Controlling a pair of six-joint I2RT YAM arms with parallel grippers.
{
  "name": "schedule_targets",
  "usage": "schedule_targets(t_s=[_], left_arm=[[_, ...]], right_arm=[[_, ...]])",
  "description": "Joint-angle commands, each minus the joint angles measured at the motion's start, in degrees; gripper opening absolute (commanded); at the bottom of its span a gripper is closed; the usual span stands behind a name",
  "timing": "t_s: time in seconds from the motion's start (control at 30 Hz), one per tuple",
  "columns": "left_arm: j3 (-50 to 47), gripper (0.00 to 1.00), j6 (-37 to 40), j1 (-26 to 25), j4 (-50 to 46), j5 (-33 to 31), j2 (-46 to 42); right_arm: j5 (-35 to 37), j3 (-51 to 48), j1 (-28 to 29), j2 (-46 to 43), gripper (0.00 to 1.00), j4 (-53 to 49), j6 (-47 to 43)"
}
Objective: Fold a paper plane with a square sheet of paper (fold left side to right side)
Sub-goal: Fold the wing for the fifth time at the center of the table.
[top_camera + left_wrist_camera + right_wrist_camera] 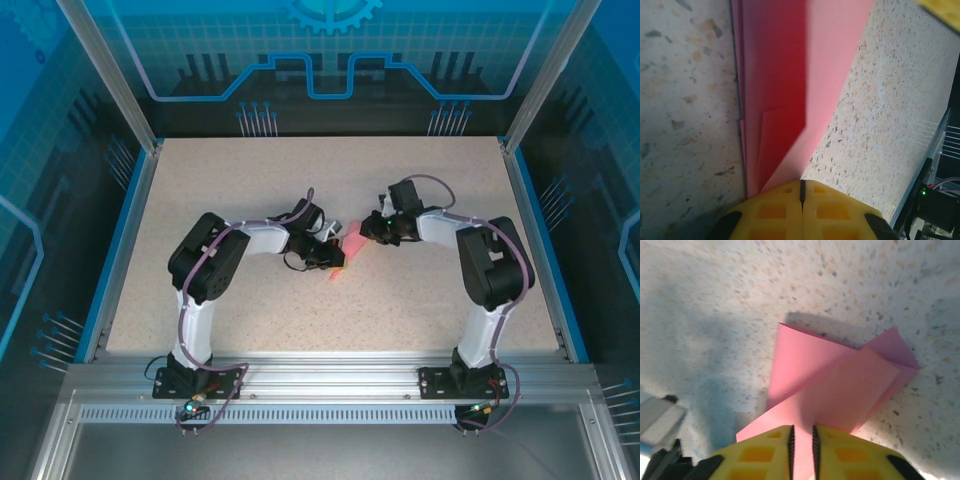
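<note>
From above, the two arms meet mid-table (250,180) with the pink paper (350,248) between them. The left gripper (336,262) is at its near end and the right gripper (363,232) at its far end. Standing here, I'd worry about a tug of war. If either arm swings the fold across faster than the other gives, the thin sheet could tear or slip free. From this height I cannot tell how far the jaws are parted.

At the left wrist, the folded pink paper (785,75) runs away from the camera, several layers stacked along one straight edge. If the layers slide as the side comes over, the crease could land crooked. The left gripper (801,200) has its yellow tips pressed together to a hairline seam, and the paper's near end runs in between them.

At the right wrist, the flaps of the paper (840,385) fan out loosely over the speckled table (740,300), and a careless sweep could spring them open. The right gripper (802,445) is still closing, with a strip of pink between its jaws but not yet clamped.
</note>
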Motion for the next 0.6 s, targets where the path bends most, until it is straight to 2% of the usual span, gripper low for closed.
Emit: schedule_targets(t_s=[0.0,0.23,0.4,0.57], left_arm=[[-2.91,0.00,-0.90,0.55,-2.49,-0.83,0.43],[-3.59,0.00,-1.89,1.05,-0.27,0.75,0.42],[-3.45,0.00,-1.81,1.15,-0.36,0.90,0.33],[-3.52,0.00,-1.71,1.14,-0.29,1.00,0.22]], right_arm=[[-1.68,-3.24,-0.49,-5.93,0.11,2.90,-1.45],[-5.06,-12.38,2.65,-8.16,0.05,12.37,0.18],[-7.05,-11.91,4.96,-4.65,0.04,16.89,1.35],[-6.31,-9.47,6.27,-1.95,0.04,15.95,0.74]])
